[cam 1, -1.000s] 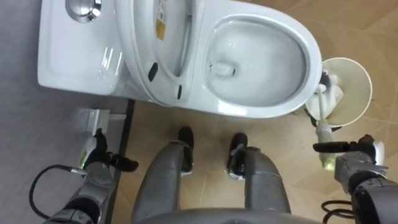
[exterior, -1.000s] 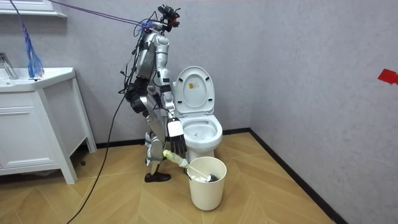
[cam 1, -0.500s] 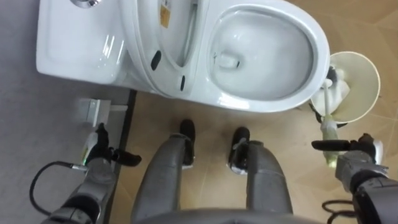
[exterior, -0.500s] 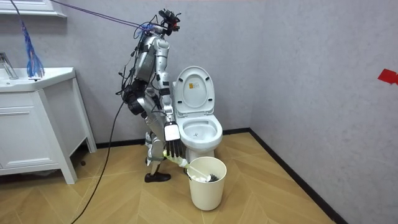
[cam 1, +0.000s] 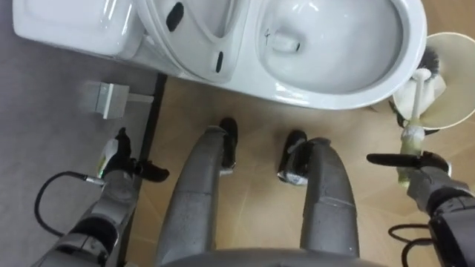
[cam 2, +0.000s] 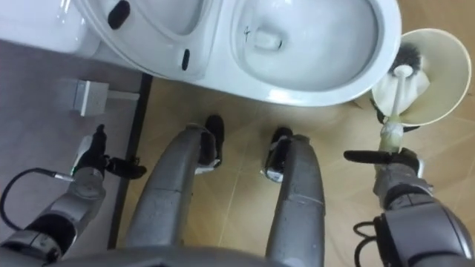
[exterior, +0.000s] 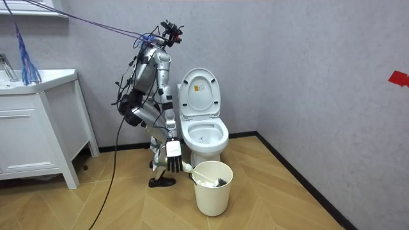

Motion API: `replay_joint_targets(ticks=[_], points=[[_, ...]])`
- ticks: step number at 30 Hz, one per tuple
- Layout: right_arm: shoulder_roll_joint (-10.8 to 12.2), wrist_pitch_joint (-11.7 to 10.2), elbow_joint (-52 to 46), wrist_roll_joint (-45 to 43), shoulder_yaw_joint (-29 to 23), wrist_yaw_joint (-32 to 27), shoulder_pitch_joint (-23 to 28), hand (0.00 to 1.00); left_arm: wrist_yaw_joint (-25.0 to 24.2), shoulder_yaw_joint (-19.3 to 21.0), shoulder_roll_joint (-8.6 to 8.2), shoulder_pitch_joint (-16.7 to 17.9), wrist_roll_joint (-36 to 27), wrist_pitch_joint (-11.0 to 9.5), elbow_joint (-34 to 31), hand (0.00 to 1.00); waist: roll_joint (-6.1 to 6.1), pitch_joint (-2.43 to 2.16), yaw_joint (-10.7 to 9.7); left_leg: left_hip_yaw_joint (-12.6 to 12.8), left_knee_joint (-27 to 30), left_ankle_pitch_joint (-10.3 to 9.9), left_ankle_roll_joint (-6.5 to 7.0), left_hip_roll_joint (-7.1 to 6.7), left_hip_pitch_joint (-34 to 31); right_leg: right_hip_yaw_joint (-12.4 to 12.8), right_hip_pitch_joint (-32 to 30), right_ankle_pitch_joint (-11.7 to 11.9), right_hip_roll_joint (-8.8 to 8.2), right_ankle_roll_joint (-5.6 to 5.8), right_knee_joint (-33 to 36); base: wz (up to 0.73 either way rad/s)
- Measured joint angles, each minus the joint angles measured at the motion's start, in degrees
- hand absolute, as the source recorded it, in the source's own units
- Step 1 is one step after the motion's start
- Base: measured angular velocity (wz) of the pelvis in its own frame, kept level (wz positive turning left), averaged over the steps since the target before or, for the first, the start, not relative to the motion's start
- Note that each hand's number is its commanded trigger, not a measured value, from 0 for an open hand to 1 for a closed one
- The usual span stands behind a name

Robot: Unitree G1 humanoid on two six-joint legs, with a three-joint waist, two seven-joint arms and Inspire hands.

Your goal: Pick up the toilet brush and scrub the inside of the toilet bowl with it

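Room: grey plaster wall [exterior: 307, 64], herringbone wood-look floor [exterior: 287, 191], black skirting. White vanity cabinet [exterior: 32, 140] at room view's left, w/ its top surface [exterior: 45, 80] pale.

White ceramic toilet [cam 1: 326, 93] against wall, oval white lid [exterior: 198, 92] up, bowl open. Round cream plastic bin [exterior: 212, 191] on floor just in front of bowl.

Robot stands beside toilet, btwn it and vanity, bent fwd, feet just short of bowl's side.

White-handled toilet brush [cam 1: 415, 100]: head down inside bin, dark bristles, thin white shaft w/ thicker yellowish grip leaning out over rim toward robot.

Right hand [cam 1: 429, 185] is at the grip end. Thumb stretched straight across it, fingers look straight and hanging down in room view, not wrapped round the handle.

Left hand [cam 1: 119, 174] is low by left leg near skirting, fingers loose and released, holding nothing.
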Motion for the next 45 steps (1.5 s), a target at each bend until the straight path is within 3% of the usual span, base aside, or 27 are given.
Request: replay_joint_targets(ticks=[15, 26, 37, 38, 39, 45], points=[[-2.8, -0.2, -0.3, 4.2, 2.0, 0.3, -2.4, 0.00, -1.1, -0.6, 0.84, -1.2, -0.2, 0.1, -0.9, 0.00, -0.05, 0.08, 0.0, -0.1, 4.4, -0.4, -0.19, -0.31, -6.6, 0.5, -6.9, -0.9, -0.96, -0.82, 5.2, 0.01], [-3.4, -0.5, -0.3, 7.4, 2.8, 1.3, -2.6, 0.00, -1.8, -1.8, 4.31, -0.2, -1.2, 0.0, -3.5, 0.00, -0.04, 0.07, 0.0, 0.0, 6.6, -1.8, 0.32, -0.80, -7.8, 0.7, -7.8, -2.2, -1.29, -0.05, 7.0, 0.01], [-4.0, -1.5, -0.3, 9.3, 2.7, 3.3, -2.0, 0.00, -2.1, -1.5, 4.93, 1.1, -1.2, -0.1, -3.4, 0.00, -0.04, 0.05, 0.1, 0.0, 7.0, -2.0, 0.64, -0.75, -8.0, 0.8, -7.7, -2.1, -1.13, 0.18, 6.9, 0.00], [-4.0, -1.5, -0.3, 9.3, 2.7, 3.4, -2.0, 0.95, -2.1, -1.5, 4.93, 1.3, -1.2, 0.0, -3.4, 0.00, -0.03, 0.05, 0.1, 0.0, 7.0, -1.9, 0.64, -0.74, -8.0, 0.8, -7.7, -2.1, -1.12, 0.18, 6.9, 0.00], [-4.0, -1.5, -0.3, 9.4, 2.7, 3.4, -2.0, 1.00, -2.1, -1.5, 4.93, 1.3, -1.2, 0.0, -3.4, 0.00, -0.03, 0.05, 0.1, 0.0, 7.0, -1.9, 0.64, -0.74, -8.0, 0.8, -7.7, -2.1, -1.12, 0.18, 6.9, 0.00], [-4.3, -1.2, 0.0, 9.5, 2.7, 5.3, -2.0, 1.00, -2.5, -1.4, 4.93, 1.5, -1.4, 0.2, -3.2, 0.00, -0.03, 0.03, 0.0, 0.0, 7.0, -1.8, 0.82, -0.84, -8.0, 0.8, -7.7, -2.1, -1.33, 0.18, 7.0, 0.00]])
